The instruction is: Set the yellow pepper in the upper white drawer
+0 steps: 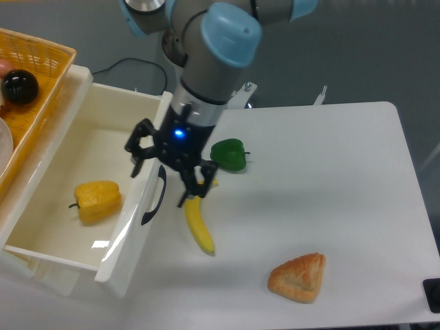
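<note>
- The gripper (167, 170) hangs with its two fingers spread apart and nothing between them, one finger (139, 145) toward the drawer, the other (193, 185) over the table (330, 179).
- It sits above the front wall of the upper white drawer (41, 242), just over the dark curved handle (155, 198).
- The yellow pepper (98, 201) lies inside that drawer, on its floor, to the gripper's left in the picture and a little lower, apart from the fingers.
- The pepper lies on its side: its long axis runs roughly left to right across the picture, with the short dark stem (73, 204) pointing left, away from the gripper.
- A banana (199, 221) lies on the table far below the gripper's table-side finger, its upper tip well clear of that finger.
- A green pepper (229, 155) rests just to the right of the gripper, partly hidden by the wrist.
- A pastry (298, 276) lies well off to the lower right.
- A yellow woven basket (33, 96) stands far left, beyond the drawer, holding a black ball (18, 86).
</note>
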Controlling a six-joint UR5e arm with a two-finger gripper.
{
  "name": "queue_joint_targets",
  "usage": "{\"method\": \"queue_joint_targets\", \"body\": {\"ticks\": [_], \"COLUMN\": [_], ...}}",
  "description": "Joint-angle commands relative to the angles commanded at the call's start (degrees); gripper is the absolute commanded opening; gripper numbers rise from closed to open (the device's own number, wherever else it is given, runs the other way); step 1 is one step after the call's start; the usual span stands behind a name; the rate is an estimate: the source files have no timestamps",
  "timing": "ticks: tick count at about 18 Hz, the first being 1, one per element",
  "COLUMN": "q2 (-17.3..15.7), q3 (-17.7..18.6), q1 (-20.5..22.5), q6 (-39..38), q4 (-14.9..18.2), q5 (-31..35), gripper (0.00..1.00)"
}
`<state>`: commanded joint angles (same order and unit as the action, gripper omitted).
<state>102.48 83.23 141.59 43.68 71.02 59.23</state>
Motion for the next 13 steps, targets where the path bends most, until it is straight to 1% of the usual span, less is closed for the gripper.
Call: {"method": "queue_joint_targets", "body": {"ticks": [1, 4, 6, 9, 11, 13], "q2": [0.17, 0.79, 1.75, 2.37, 3.07, 3.43], "q3": [0.09, 0.96, 2.02, 2.98, 3.60, 4.65], "q1": [0.35, 0.36, 0.53, 0.88, 1.06, 2.46], "q6": [0.00, 0.61, 4.46, 11.40, 16.76, 20.29], "q4": [0.00, -0.18, -0.70, -0.62, -0.35, -0.18], "q5": [1.75, 10.35, 15.10, 25.03, 27.86, 29.27], "gripper": [1.00, 1.00, 1.00, 1.00, 1.00, 1.00]}}
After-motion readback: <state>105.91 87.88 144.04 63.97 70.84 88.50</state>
